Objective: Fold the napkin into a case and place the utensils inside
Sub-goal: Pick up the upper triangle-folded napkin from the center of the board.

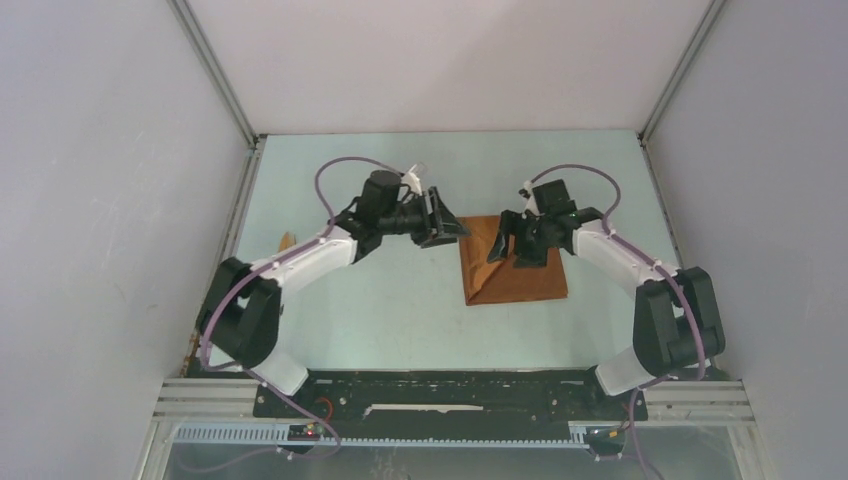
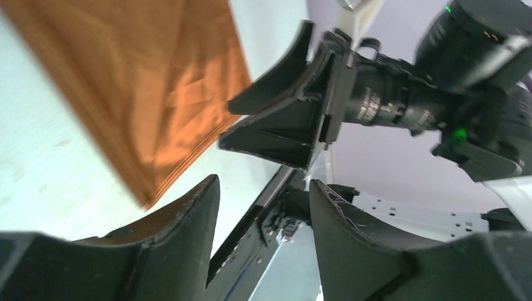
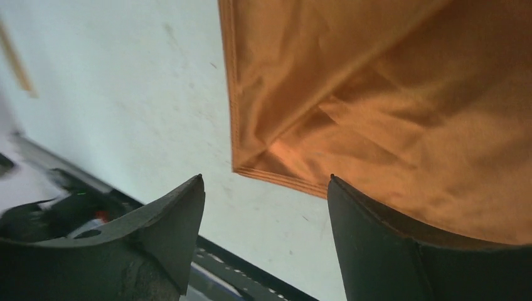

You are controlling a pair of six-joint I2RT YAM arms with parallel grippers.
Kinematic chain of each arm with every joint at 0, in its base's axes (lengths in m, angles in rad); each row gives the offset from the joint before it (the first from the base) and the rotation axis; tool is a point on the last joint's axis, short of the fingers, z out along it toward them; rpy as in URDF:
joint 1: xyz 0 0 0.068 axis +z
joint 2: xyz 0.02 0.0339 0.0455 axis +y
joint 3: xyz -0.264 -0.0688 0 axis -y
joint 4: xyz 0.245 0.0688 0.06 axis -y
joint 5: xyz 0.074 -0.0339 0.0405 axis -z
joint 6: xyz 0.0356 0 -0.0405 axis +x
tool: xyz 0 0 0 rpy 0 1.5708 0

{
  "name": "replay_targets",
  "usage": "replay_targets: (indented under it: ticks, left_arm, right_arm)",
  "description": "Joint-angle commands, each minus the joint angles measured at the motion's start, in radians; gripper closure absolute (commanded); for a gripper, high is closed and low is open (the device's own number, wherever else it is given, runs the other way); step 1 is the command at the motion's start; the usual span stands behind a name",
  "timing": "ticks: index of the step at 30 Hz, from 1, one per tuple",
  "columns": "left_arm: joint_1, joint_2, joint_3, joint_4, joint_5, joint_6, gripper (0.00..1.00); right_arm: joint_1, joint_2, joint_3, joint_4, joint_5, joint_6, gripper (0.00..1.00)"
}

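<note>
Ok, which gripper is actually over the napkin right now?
The right gripper: it hangs open above the napkin's far half, while the left gripper sits just off its far-left corner.

You are looking at a pale green table (image 1: 400, 320) boxed in by plain white panels: back panel (image 1: 440, 60), left panel (image 1: 100, 200), right panel (image 1: 770, 150). Grey metal struts (image 1: 215, 70) run up both rear corners. Light is even and soft.

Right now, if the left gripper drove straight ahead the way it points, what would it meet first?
Most likely the right gripper, open above the napkin, though depth is unclear.
</note>
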Motion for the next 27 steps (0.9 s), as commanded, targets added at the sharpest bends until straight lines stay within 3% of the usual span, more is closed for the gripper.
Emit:
replay_targets:
  ticks: [1, 5, 9, 14, 20, 27]
  left_arm:
    - [0.081, -0.186, -0.064, -0.220, -0.089, 0.156, 0.41]
    - [0.179, -0.293, -0.137, -0.309, -0.094, 0.218, 0.40]
    - [0.280, -0.387, -0.226, -0.315, -0.072, 0.229, 0.41]
    - [0.336, -0.452, -0.318, -0.317, -0.043, 0.256, 0.41]
    - [0.360, -0.483, -0.373, -0.311, -0.018, 0.280, 0.40]
    - [0.366, -0.462, -0.394, -0.277, 0.018, 0.277, 0.40]
  right_arm:
    - [0.177, -0.089, 0.017, -0.111, 0.399, -0.021, 0.25]
    - [0.334, -0.015, 0.098, -0.171, 0.528, 0.059, 0.44]
    - [0.458, 0.127, 0.225, -0.263, 0.606, 0.110, 0.51]
    - [0.535, 0.268, 0.349, -0.341, 0.651, 0.141, 0.50]
    - [0.571, 0.356, 0.419, -0.399, 0.663, 0.155, 0.42]
    - [0.582, 0.412, 0.453, -0.407, 0.644, 0.168, 0.54]
